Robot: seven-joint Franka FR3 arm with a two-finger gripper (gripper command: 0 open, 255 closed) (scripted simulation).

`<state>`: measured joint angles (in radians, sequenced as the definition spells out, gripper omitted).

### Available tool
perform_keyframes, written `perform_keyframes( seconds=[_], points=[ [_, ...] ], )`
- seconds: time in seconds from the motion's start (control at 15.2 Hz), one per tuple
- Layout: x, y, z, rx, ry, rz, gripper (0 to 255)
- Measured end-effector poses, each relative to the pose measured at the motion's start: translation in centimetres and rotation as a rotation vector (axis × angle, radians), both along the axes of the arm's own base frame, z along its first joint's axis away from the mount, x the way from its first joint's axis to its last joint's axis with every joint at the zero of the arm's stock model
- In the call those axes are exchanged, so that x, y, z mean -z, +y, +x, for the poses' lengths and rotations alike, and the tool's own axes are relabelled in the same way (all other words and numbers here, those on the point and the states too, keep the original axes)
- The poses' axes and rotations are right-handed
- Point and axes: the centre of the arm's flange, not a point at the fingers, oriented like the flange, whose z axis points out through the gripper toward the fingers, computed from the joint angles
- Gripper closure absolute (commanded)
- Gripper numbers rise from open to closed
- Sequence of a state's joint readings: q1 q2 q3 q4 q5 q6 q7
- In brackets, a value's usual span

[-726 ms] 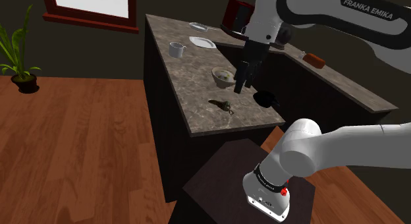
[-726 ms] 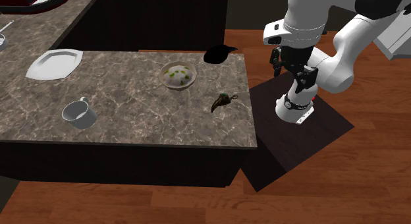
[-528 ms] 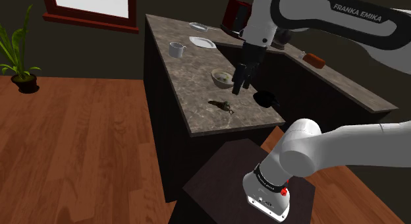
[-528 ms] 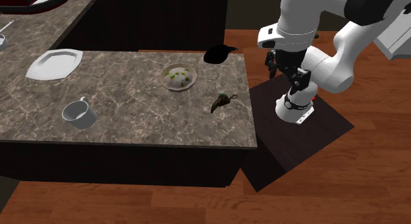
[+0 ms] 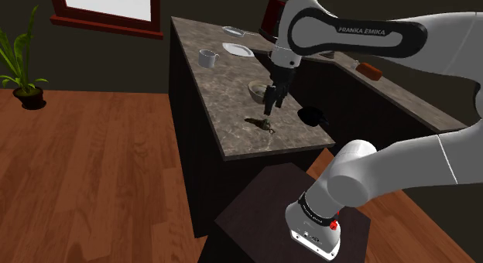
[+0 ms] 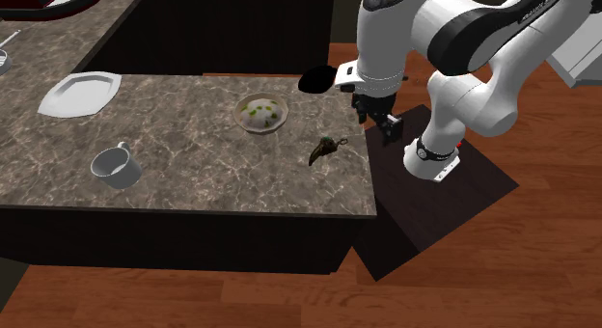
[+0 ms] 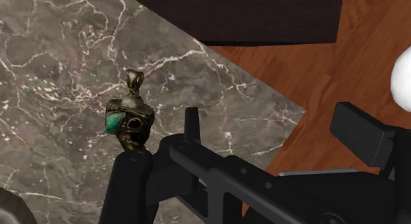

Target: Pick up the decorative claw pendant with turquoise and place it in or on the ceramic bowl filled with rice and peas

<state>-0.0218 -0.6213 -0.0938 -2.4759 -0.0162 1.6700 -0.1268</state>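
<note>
Now hand (image 5: 269, 108) points down, fingers spread, empty, hovering near claw pendant (image 7: 130, 117) lying on marbled counter (image 5: 224, 107)

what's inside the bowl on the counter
A pale heap of rice with green peas scattered on top fills the bowl. Whatever lies under that heap, and the bowl's inner bottom, are covered by it.

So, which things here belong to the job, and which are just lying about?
Job: dark claw pendant with turquoise stone; pale round bowl of rice and peas; black pincer.
Lying about: white mug; white plate; black object; potted green plant.
</note>
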Motion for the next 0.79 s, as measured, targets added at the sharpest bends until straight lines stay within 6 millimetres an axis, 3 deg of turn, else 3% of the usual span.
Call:
perform_keyframes(
  seconds=[0.79],
  points=[
    [10.8,-8.5,7.3,-0.059,0.029,-0.061,0]
  ],
)
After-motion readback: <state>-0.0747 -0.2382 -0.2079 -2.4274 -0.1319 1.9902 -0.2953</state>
